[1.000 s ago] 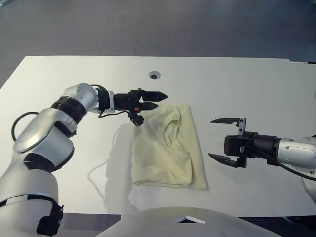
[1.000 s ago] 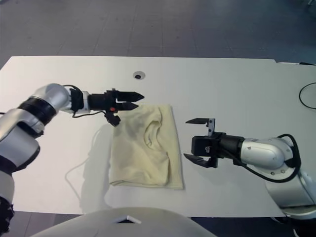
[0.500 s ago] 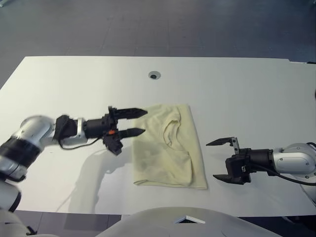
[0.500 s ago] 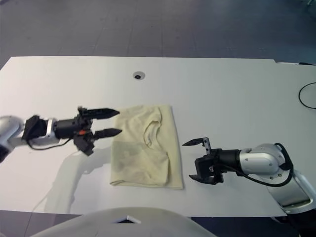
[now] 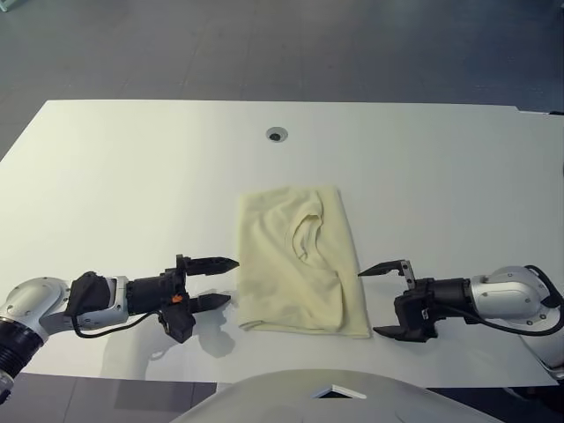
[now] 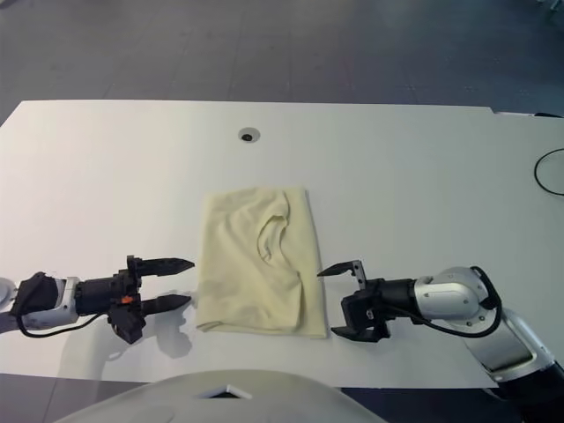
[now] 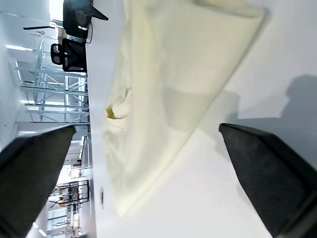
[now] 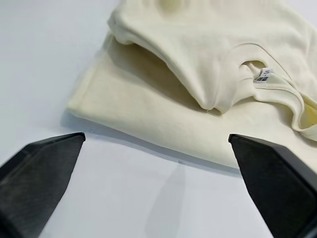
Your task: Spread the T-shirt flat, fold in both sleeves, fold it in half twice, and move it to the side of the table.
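The cream T-shirt (image 5: 295, 258) lies folded into a narrow rectangle in the middle of the white table (image 5: 423, 167), its collar opening facing up. My left gripper (image 5: 220, 282) hangs open just off the shirt's near left corner, fingers pointing at it. Open as well, my right gripper (image 5: 382, 300) sits close to the near right corner. The right wrist view has the folded edge of the T-shirt (image 8: 208, 84) between its two fingertips; the left wrist view has the T-shirt (image 7: 168, 84) stretching away between its own.
A small round grommet hole (image 5: 277, 135) is set in the table behind the shirt. A black cable (image 6: 551, 172) loops at the table's right edge. Wide bare tabletop lies to the left and right of the shirt.
Both arms have drawn back toward the near table edge and dropped low. The left gripper went from the shirt's far left corner to its near left corner; the shirt itself stays put.
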{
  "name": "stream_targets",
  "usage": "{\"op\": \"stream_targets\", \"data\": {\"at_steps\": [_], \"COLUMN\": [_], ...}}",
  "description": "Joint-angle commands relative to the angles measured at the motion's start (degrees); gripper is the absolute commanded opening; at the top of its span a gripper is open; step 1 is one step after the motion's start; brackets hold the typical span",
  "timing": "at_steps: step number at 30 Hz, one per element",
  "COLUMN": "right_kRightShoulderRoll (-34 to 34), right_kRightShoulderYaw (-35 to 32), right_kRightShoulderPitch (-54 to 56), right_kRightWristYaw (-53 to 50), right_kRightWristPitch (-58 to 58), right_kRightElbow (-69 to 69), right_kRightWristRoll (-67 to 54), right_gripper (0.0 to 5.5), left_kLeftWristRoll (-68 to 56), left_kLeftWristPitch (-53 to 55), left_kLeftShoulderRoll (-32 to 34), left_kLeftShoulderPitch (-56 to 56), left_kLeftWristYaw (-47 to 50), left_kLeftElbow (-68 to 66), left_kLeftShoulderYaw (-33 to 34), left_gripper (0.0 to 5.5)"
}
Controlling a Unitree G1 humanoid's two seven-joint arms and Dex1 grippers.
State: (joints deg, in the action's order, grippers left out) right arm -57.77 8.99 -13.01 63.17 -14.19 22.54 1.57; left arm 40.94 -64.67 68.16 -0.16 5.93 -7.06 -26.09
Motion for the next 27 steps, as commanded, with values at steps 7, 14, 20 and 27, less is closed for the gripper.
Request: {"op": "stream_targets", "data": {"at_steps": [7,14,20,27], "right_kRightShoulderRoll": [1.4,3.4,6.4,6.9], "right_kRightShoulderYaw": [4.4,6.7,8.8,10.0], "right_kRightShoulderPitch": [2.5,6.2,8.9,8.7], "right_kRightWristYaw": [0.4,-0.7,-2.5,-4.3], "right_kRightWristPitch": [-0.5,-2.8,-7.6,-14.5], "right_kRightElbow": [-0.9,-3.4,-4.3,-4.8], "right_kRightWristRoll": [1.4,3.6,4.5,6.2], "right_gripper": [5.40,5.40,5.40,5.40], "left_kLeftWristRoll": [-9.3,-12.7,-12.4,-12.0], "left_kLeftWristPitch": [-1.0,0.2,0.3,0.1], "left_kLeftShoulderRoll": [-0.6,-5.3,-9.3,-11.3], "left_kLeftShoulderPitch": [4.9,3.8,1.9,0.4], "left_kLeftWristYaw": [-13.9,-21.0,-24.5,-26.7], "left_kLeftElbow": [1.2,2.1,-0.3,-2.7], "left_kLeftShoulderYaw": [-1.8,-2.8,-2.5,-2.0], "left_gripper": [5.38,5.38,5.38,5.38]}}
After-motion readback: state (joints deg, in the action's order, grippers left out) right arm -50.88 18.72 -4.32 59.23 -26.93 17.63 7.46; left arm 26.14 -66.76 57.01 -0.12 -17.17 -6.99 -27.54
